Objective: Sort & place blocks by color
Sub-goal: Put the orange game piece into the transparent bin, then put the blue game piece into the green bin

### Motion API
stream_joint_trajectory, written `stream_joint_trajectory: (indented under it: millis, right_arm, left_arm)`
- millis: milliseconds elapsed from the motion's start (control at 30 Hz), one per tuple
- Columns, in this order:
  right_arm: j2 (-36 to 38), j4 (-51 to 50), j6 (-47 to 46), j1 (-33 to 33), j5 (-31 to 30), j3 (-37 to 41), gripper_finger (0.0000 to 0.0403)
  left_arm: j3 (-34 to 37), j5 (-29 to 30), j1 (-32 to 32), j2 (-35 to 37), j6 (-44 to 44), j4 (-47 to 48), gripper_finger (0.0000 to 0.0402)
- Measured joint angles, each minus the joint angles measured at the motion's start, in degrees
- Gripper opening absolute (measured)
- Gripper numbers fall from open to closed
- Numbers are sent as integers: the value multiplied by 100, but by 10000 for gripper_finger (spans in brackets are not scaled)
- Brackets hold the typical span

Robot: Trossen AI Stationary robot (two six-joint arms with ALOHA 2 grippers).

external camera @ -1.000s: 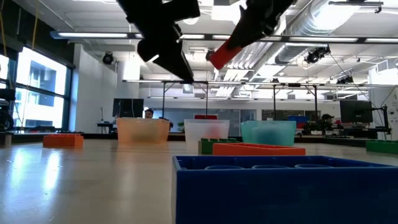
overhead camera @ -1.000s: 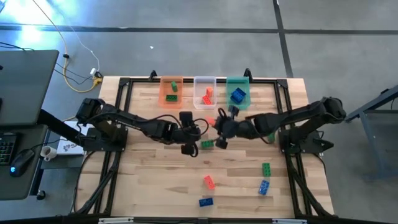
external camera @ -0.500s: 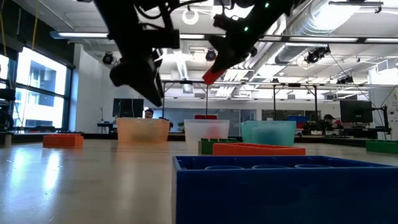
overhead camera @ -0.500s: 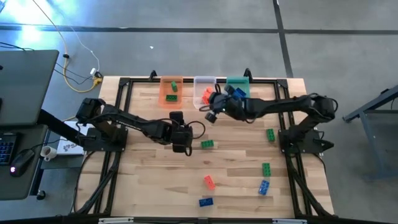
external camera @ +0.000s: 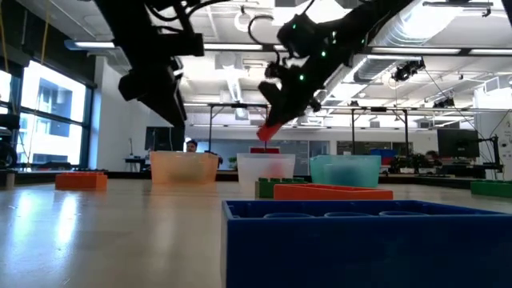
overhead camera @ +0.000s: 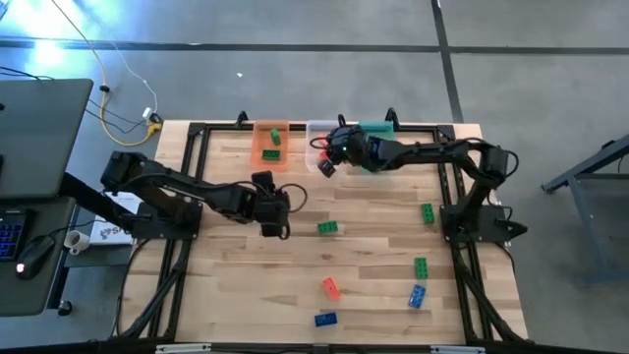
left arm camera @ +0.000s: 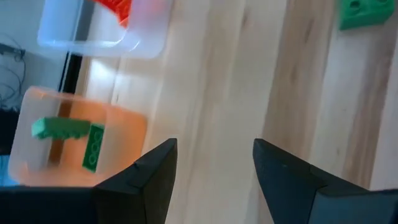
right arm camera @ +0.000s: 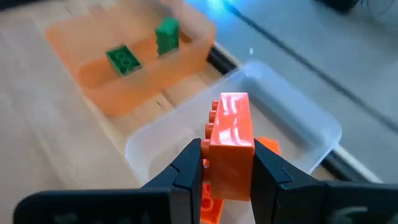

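On the tabletop [overhead camera: 226, 285], loose blocks lie nearest: a blue one [overhead camera: 325, 319] at 6 o'clock, a red-orange one [overhead camera: 330, 287] just beyond it, then green and blue ones toward 4 o'clock. At mid-table, around 9 o'clock, the left gripper [overhead camera: 272, 218] hangs with jaws spread and nothing between them. Farthest, at 12 o'clock, the right gripper [right arm camera: 225, 163] has its jaws pinching a red-orange block [right arm camera: 231, 144] above the clear tub [right arm camera: 298, 127], which stands between the orange tub [overhead camera: 271, 144] and the green tub [overhead camera: 377, 128].

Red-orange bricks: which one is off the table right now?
The red-orange brick clamped upright in the right gripper, held above the clear tub. Two others lie inside that tub; a fourth lies loose on the table.
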State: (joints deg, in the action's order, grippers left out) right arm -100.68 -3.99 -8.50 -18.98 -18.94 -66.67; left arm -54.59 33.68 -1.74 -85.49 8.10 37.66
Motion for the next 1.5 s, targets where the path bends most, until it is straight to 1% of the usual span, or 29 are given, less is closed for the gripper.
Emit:
stream_joint_trajectory:
  millis: [267, 400, 533, 733, 833, 933, 1100, 1200, 1367, 1500]
  right_arm:
    - [-494, 578, -189, -211, 596, 0, 69]
    - [-610, 805, -372, -316, 902, 0, 83]
    - [-638, 794, -475, -440, 954, 0, 87]
    - [-647, 862, -387, -503, 1088, 0, 93]
    - [-647, 871, -199, -499, 1088, 0, 108]
    - [-647, 869, -181, -499, 1084, 0, 132]
    - [-641, 838, -155, -489, 1083, 0, 173]
    - [-500, 591, -153, -461, 1081, 0, 189]
    - [35, -148, -96, -376, 1156, 0, 194]
    - [632, -663, -111, -205, 1501, 0, 194]
  left_arm:
    - [587, 0, 215, 846, 236, 33, 200]
    - [786, -2, 288, 1165, 355, 43, 200]
    - [905, -2, 286, 1362, 378, -1, 200]
    - [892, -3, 286, 1377, 378, -127, 200]
    - [892, -3, 286, 1377, 378, -195, 200]
    - [892, -6, 286, 1377, 376, -196, 200]
    - [892, -235, 286, 1377, 376, -194, 200]
    - [892, -305, 286, 1377, 376, -195, 200]
    - [892, -304, 286, 1375, 374, -196, 200]
    - [892, -304, 286, 1375, 374, -197, 200]
